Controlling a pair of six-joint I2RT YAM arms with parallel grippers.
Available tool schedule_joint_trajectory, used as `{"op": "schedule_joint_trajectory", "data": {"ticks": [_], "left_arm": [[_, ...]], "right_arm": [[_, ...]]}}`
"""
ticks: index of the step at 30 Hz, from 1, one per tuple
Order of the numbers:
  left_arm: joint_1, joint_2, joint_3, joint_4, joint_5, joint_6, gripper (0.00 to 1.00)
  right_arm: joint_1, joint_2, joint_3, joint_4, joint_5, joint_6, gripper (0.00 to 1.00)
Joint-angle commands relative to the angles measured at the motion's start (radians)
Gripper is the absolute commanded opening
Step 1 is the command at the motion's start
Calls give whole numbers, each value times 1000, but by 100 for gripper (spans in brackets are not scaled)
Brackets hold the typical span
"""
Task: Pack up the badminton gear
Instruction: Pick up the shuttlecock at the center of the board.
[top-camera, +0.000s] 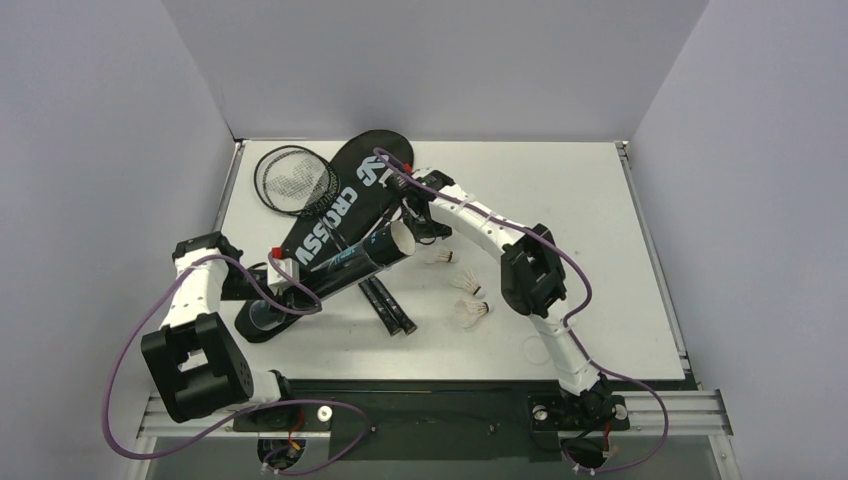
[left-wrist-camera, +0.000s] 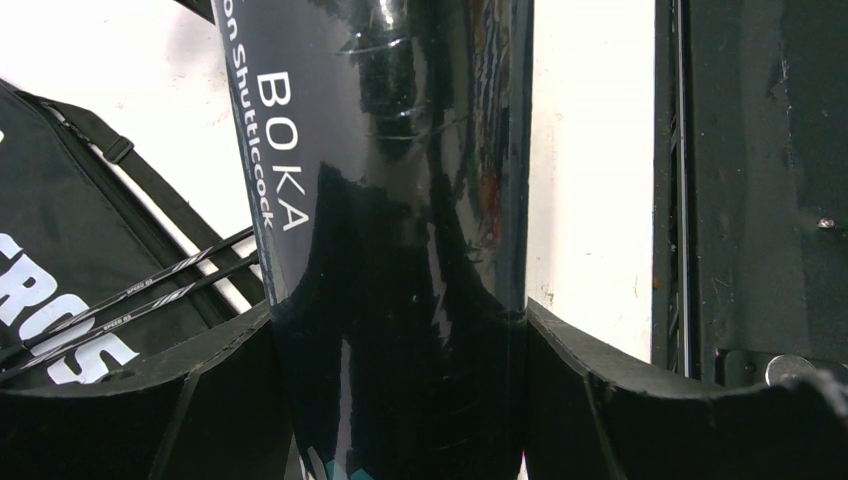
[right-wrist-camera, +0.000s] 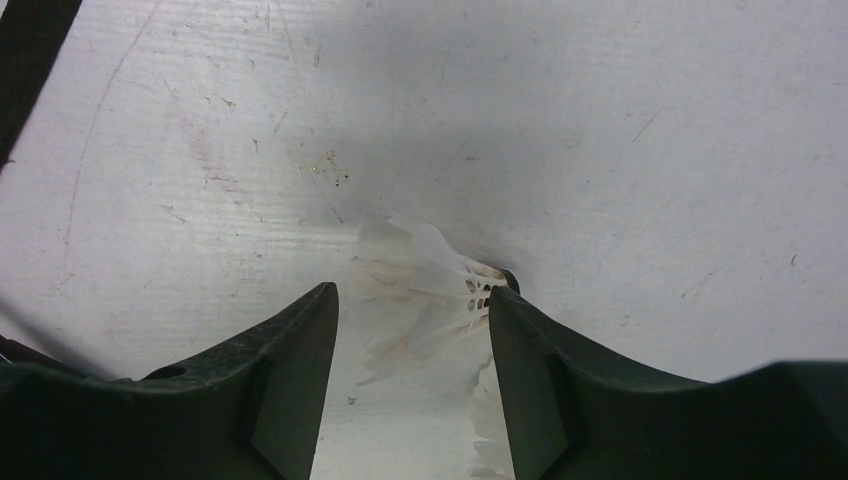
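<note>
On the left, the left claw (top-camera: 262, 295) is closed around the lower end of the black tube (top-camera: 340, 265). In the left wrist view both of its fingers (left-wrist-camera: 240, 350) press on the glossy wall. The long axis of the tube runs from this claw, near and left, up toward the far right. It lies across the racket bag (top-camera: 335, 215), and its open white mouth is at the right end. The rackets (top-camera: 295, 180) lie partly on top of the bag, with the heads at the far left and the handles near the middle of the bench (top-camera: 560, 200).

Just right of the mouth is the right claw (top-camera: 425, 228). In its wrist view it is still open above one shuttlecock (right-wrist-camera: 425, 290), and the feathers are not yet pinched between the fingers (right-wrist-camera: 540, 370). I cannot tell which way the cork points.

So the mouth is just to the left of that shuttlecock, and I judge the coming move must line it up with the tube axis. Two other shuttlecocks (top-camera: 467, 285) lie further right on the bench, nearer to the right arm.
</note>
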Motion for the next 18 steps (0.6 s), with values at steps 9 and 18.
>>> {"op": "schedule_joint_trajectory", "data": {"ticks": [9,18], "left_arm": [[9,-21,15,-68,33,66,20],[16,-20,29,-69,32,69,21]], "right_arm": [[13,1,-11,-47,91,-9,45],[13,25,-20,-46,91,-9,44]]}}
